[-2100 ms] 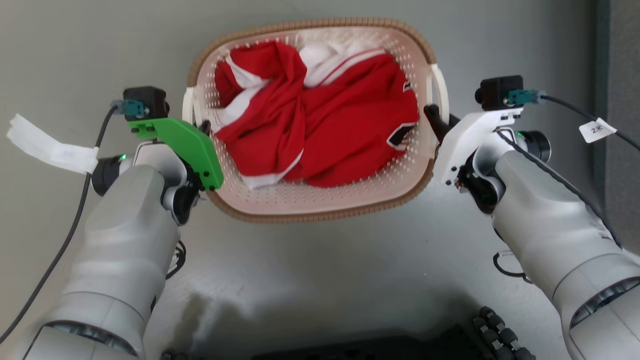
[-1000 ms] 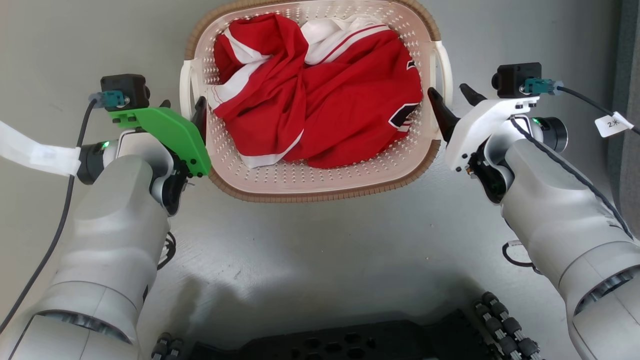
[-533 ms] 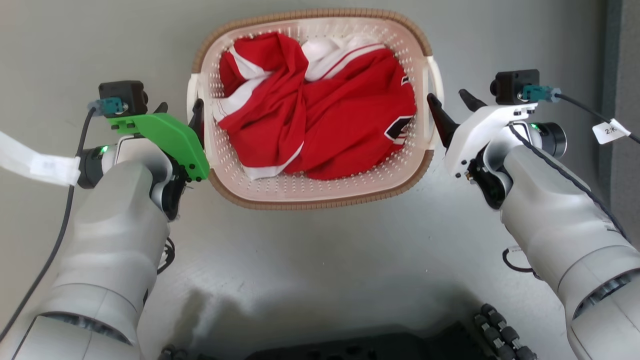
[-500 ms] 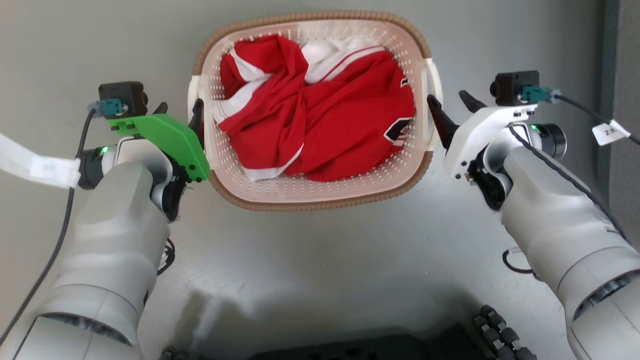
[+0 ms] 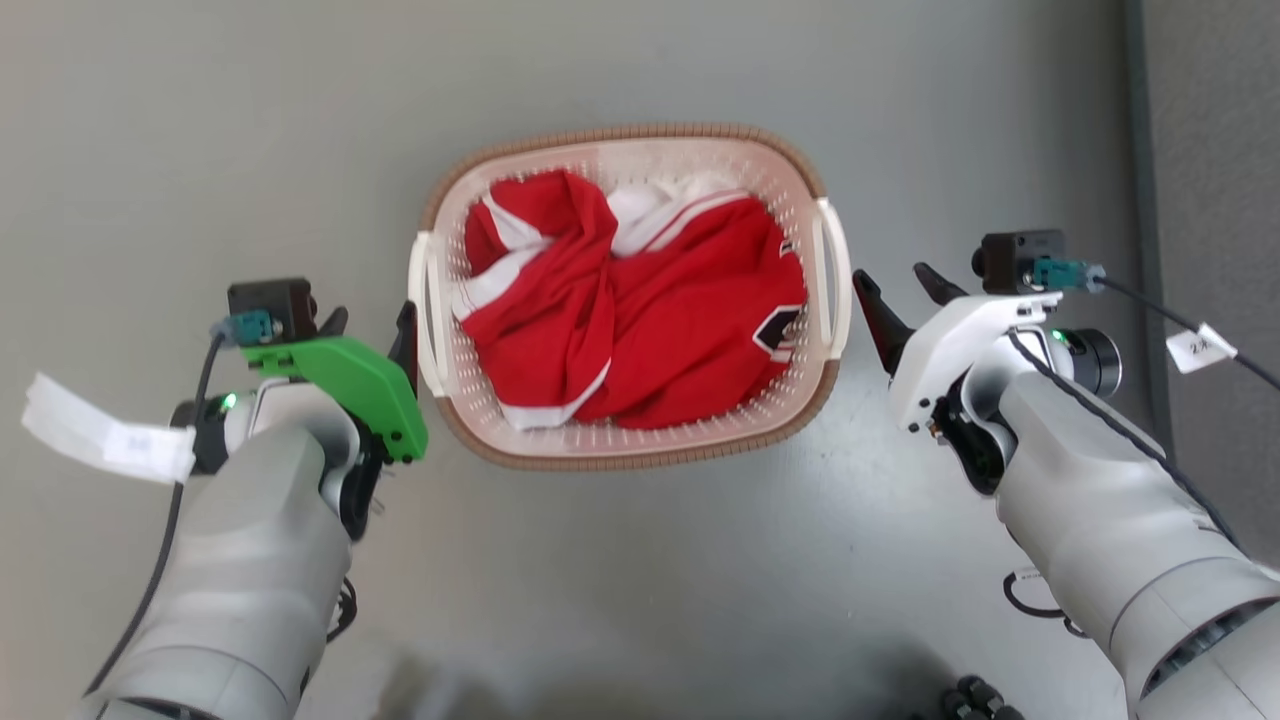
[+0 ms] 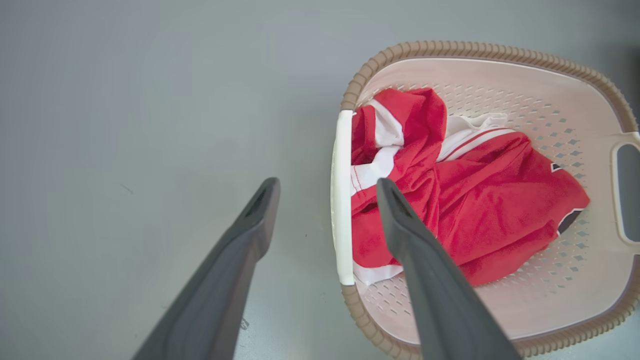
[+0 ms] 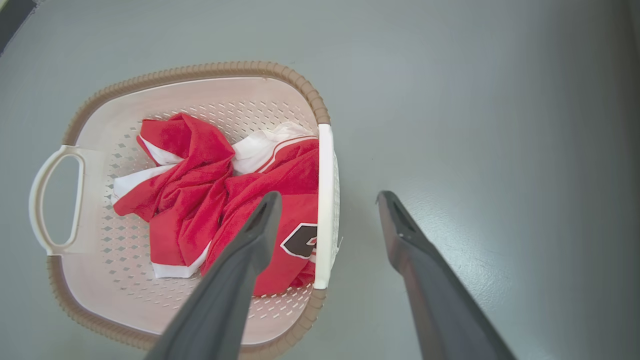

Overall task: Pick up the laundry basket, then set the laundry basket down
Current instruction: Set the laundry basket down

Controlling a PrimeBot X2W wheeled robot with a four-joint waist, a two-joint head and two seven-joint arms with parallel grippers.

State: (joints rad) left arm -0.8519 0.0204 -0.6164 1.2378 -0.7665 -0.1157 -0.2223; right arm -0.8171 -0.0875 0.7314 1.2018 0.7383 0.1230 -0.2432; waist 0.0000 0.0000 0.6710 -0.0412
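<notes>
Cream laundry basket (image 5: pixel 620 460) is seen grounded on floor (image 5: pixel 640 580). Left claw (image 5: pixel 371 315) and right claw (image 5: pixel 892 275) are held open, empty. Lift pending or set-down done.

Open floor (image 5: pixel 640 580) lay all round the basket (image 5: pixel 620 462), sides easy to reach; a red shirt (image 5: pixel 680 340) filled its inside.

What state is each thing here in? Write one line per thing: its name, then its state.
laundry basket: upright on the floor, not held, loaded.
red and white garment: crumpled inside the basket.
left hand: open, empty, beside the basket's left side.
right hand: open, empty, beside the basket's right side.
</notes>
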